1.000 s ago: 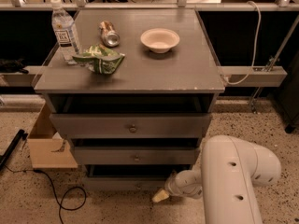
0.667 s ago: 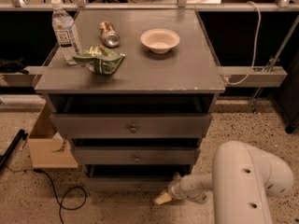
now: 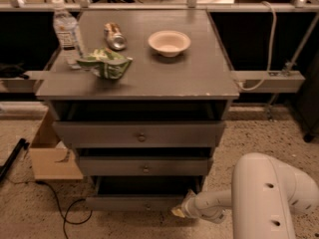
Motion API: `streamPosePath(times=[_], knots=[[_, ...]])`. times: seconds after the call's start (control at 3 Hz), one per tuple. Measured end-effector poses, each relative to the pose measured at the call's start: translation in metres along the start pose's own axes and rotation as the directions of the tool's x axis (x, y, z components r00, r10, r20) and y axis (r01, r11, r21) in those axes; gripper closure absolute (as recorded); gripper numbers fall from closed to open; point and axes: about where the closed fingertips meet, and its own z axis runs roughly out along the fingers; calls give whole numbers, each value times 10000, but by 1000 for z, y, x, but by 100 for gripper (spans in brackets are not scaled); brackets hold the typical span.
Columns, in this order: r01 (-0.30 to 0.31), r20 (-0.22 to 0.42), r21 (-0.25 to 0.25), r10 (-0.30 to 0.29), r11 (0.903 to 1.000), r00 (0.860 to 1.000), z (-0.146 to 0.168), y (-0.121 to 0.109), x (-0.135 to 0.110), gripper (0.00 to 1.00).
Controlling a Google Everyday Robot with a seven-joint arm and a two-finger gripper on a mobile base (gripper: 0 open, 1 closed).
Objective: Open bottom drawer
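Observation:
The grey cabinet has three drawers. The bottom drawer is the lowest one, a thin flat front with a small round knob, and it stands pulled out a little with a dark gap above it. The middle drawer and the top drawer sit above it. My gripper is at the end of the white arm, low down by the right end of the bottom drawer's front, close to the floor.
On the cabinet top stand a water bottle, a can, a green chip bag and a white bowl. A cardboard box and a black cable lie on the floor at the left.
The arm's white body has shifted right and lower. The gripper stays near the right end of the bottom drawer's front.

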Motion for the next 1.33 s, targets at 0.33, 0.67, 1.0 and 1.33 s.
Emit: streamPosePath(times=[0.33,0.67,1.0,1.33], knots=[[1,0,0,-1,10000,10000,-8,0,-5,66],[2,1,0,-2,10000,10000,-10,-1,-7,93],[2,1,-1,-2,10000,10000,-10,-1,-7,77],[2,1,-1,-2,10000,10000,-10,-1,-7,54]])
